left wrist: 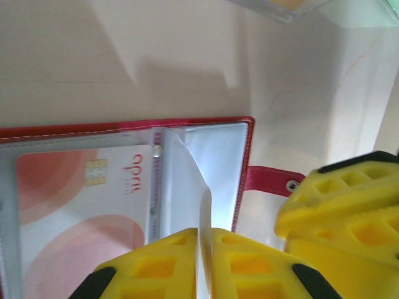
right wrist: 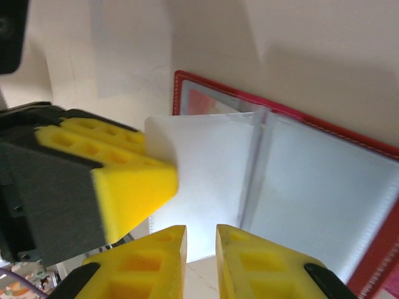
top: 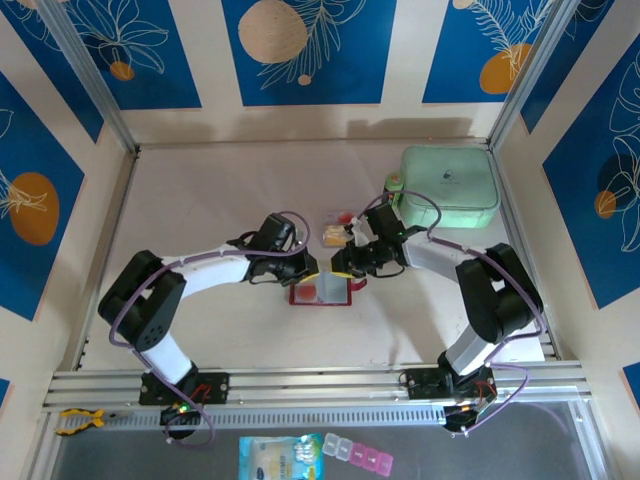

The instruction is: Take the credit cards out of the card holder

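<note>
Pale beige tabletop (top: 250,190), enclosed by cream walls with blue panels of leaf and orange-fruit motifs. Nearest in the top view, on a dark ledge below the aluminium rail, lie a blue-and-white printed packet (top: 282,458), its print too small to read, and a pink segmented pill box (top: 358,455). Both arms reach inward from the rail and meet over a small red leather-like folding card holder (top: 322,292), which lies opened flat at the table's centre. The left gripper (left wrist: 202,240), with yellow ribbed fingers, is slightly open around a clear plastic pocket leaf (left wrist: 187,180) of the holder that stands raised off the pages. In the pocket to its left sits a white credit card (left wrist: 81,205) with pale pink circles, a gold chip and sideways red lettering that cannot be read with certainty. A red snap tab (left wrist: 268,180) with a metal stud projects from the holder's edge. The right gripper (right wrist: 201,233) stands at the edge of the same raised leaf with its fingers slightly parted, a narrow gap showing between them; whether they touch the leaf cannot be told. Just beyond the holder, a small clear plastic box with tan-gold contents and a red-and-white part lies on the table. Farthest back on the right rests a large mint green zipped case (top: 450,188) bearing a small dark logo, illegible.
</note>
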`<action>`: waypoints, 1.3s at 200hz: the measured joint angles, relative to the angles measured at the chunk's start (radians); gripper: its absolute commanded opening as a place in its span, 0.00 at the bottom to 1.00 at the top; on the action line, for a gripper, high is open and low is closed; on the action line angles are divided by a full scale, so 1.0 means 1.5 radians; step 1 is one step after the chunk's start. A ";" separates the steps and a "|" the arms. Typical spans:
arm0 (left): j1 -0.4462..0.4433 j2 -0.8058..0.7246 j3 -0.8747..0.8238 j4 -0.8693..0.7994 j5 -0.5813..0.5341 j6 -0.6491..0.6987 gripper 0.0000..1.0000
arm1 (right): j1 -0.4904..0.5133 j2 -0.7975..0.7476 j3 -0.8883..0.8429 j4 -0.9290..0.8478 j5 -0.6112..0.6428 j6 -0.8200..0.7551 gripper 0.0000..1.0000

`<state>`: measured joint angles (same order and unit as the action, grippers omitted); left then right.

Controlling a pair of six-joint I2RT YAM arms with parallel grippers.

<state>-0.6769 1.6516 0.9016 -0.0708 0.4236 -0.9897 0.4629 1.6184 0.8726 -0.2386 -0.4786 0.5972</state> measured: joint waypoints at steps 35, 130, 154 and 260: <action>-0.019 0.026 0.037 0.001 0.007 0.000 0.16 | -0.019 -0.013 -0.013 -0.001 0.000 0.004 0.20; -0.047 0.102 0.105 -0.001 0.024 0.000 0.30 | -0.042 -0.069 -0.038 -0.018 0.022 0.004 0.23; -0.047 0.102 0.108 -0.008 0.024 0.001 0.32 | -0.043 -0.075 -0.038 -0.025 0.024 0.004 0.23; -0.031 0.066 0.059 0.002 0.026 0.003 0.28 | -0.004 -0.077 -0.026 -0.037 0.032 0.016 0.23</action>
<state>-0.7231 1.7508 0.9897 -0.0677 0.4629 -0.9859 0.4564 1.5032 0.8330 -0.2947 -0.4301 0.6205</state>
